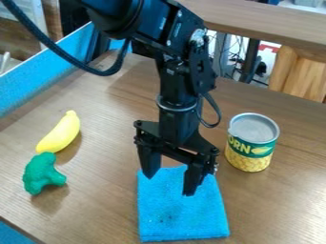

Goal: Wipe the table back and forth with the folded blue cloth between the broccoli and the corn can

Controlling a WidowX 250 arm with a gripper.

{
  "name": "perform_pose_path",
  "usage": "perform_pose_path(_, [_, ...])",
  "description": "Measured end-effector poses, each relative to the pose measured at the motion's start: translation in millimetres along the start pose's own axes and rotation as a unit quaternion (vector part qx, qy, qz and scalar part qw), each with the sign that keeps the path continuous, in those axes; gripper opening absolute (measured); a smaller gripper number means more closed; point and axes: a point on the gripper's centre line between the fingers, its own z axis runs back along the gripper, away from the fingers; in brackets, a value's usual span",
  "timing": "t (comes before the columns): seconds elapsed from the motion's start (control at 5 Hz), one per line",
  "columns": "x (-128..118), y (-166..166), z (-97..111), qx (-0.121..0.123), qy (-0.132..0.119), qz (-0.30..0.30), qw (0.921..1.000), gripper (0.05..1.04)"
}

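Brown tabletop [96, 219] beneath blue cloth [179, 213]

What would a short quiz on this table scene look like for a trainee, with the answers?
1. True or false: the two fingers of the claw are spread apart.
2. Which lies next to the yellow banana: A) a spoon, B) the green broccoli, or C) a cup?
3. Fill in the missing word: the claw hangs over a blue ____.

Key: 1. True; 2. B; 3. cloth
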Motion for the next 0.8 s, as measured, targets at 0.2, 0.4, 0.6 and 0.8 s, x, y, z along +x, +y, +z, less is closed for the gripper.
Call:
perform_pose_path(0.2, [-3.1,1.1,-6.8,0.003,0.012,0.0,0.9999,1.001])
perform_pose_path(0.4, [-4.8,1.5,-11.1,0.003,0.009,-0.003,1.0,1.001])
perform_pose_path(0.6, [-6.3,2.2,-16.3,0.003,0.006,-0.006,1.0,1.001])
perform_pose_path(0.8, [-10.5,1.2,-23.2,0.007,-0.001,-0.011,0.9999,1.001])
